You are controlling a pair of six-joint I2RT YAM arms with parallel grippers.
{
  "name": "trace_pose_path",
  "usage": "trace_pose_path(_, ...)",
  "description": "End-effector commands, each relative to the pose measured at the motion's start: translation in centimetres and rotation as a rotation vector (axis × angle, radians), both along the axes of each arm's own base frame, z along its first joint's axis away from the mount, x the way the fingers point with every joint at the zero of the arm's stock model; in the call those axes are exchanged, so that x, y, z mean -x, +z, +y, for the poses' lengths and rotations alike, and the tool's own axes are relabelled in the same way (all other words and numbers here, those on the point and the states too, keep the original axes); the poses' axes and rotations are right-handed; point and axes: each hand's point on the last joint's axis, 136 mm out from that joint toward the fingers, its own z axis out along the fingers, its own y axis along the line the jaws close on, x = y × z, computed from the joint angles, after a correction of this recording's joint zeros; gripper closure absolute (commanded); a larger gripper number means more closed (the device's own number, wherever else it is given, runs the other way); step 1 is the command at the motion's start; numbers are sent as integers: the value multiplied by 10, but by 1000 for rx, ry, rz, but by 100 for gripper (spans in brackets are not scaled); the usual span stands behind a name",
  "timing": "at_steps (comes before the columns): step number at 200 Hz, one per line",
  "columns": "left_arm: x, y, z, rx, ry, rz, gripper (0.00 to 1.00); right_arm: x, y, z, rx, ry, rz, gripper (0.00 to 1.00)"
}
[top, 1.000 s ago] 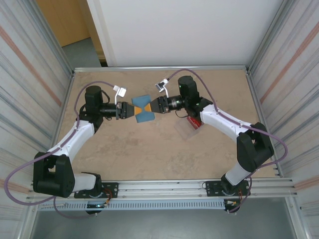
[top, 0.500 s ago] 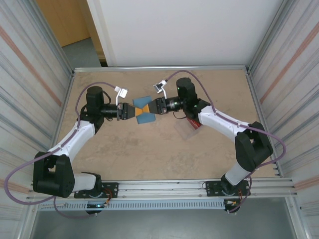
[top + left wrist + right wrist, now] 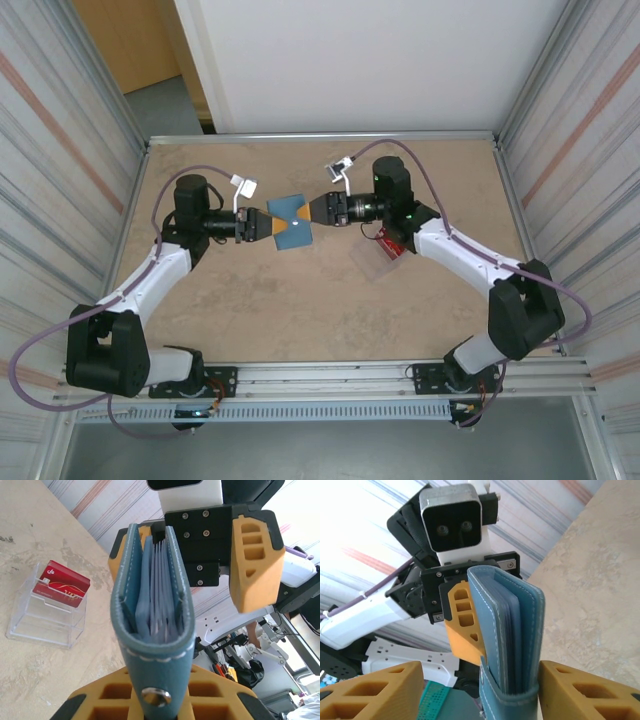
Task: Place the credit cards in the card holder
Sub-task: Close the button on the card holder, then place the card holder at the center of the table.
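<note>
1. Left of centre in the top view: left end effector, pointed rightward. Closed tight on the snap end of the card holder. In the left wrist view, metal snap stud just above the orange fingers clamping that end.
2. Next to the right: the teal card holder itself, held in the air over the far middle of the counter, between the two end effectors. Covers slightly parted, with the paler grey-blue inner pockets fanned between them and white stitching along the cover edges. Open end turned toward the right arm.
3. Further right: right end effector, pointed leftward, head-on to the left one. Jaws spread open, straddling the free end of the card holder and not clamped on it. In the right wrist view, one orange finger well off to the side with a clear gap, the other just beside the opposite cover. Cannot tell whether that one touches.
4. Right again: clear plastic case standing on the counter, near the right forearm in the top view and well apart from the card holder. Red credit cards inside it, leaning back in the case with white markings facing up.
</note>
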Motion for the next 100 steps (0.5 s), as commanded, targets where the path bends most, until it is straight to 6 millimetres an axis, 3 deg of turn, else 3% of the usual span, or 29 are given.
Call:
trace_pose_path(1, 1, -8, 0, -16, 7, -14, 100, -1, -4, -18, 50, -61, -27, 38)
trace_pose_path(34, -7, -50, -2, -121, 76, 60, 100, -11, -21, -64, 220, -245, -57, 35)
trace_pose_path(53, -11, -73, -9, -167, 85, 109, 100, -6, -18, -92, 317, -343, -125, 30)
trace_pose_path(77, -14, -101, -22, -196, 62, 181, 100, 6, -19, -130, 430, -448, -189, 11)
trace_pose_path(90, -13, -116, -29, -219, 41, 214, 100, 12, -21, -150, 461, -509, -204, 7)
trace_pose_path(92, -13, -119, -30, -224, 38, 221, 100, 12, -24, -153, 468, -516, -199, 1)
trace_pose_path(100, -12, -127, -34, -235, 27, 243, 100, 18, -21, -166, 473, -564, -218, 1)
